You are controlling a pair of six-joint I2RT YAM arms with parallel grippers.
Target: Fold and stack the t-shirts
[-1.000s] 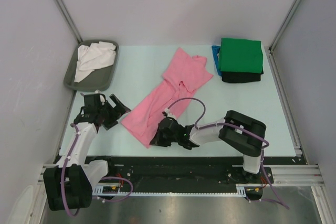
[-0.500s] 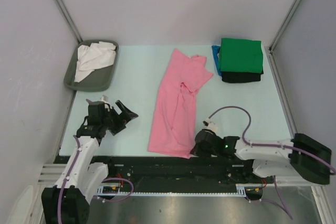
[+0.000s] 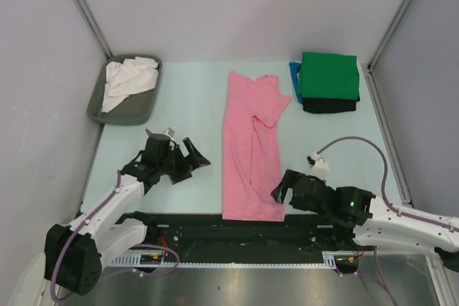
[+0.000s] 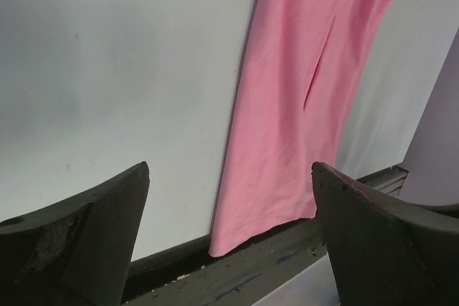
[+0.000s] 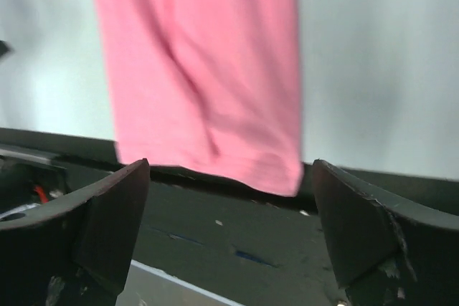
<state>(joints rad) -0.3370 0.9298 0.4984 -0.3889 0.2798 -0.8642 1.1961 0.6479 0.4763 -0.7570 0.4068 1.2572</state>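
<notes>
The pink t-shirt [image 3: 247, 152] lies as a long narrow strip down the middle of the table, and its hem hangs over the front edge onto the black rail. My left gripper [image 3: 189, 163] is open just left of the strip, with the pink cloth [image 4: 301, 98] ahead of it and nothing between its fingers. My right gripper [image 3: 281, 193] is open beside the hem's right corner, and the pink hem [image 5: 208, 84] is in front of its empty jaws. A folded green t-shirt [image 3: 328, 75] tops a stack at the back right, over a black one [image 3: 328, 106] and a blue one [image 3: 294, 79]. A crumpled white t-shirt [image 3: 127, 77] lies in the tray.
The grey tray [image 3: 98, 110] stands at the back left, against the left wall. A black rail [image 3: 237, 228] runs along the table's front edge under the pink hem. White walls and metal posts close in the left, back and right sides.
The right gripper drew the pink shirt's lower end rightward until the strip lay straight, then let go and opened. The left gripper moved right, closer to the shirt.
</notes>
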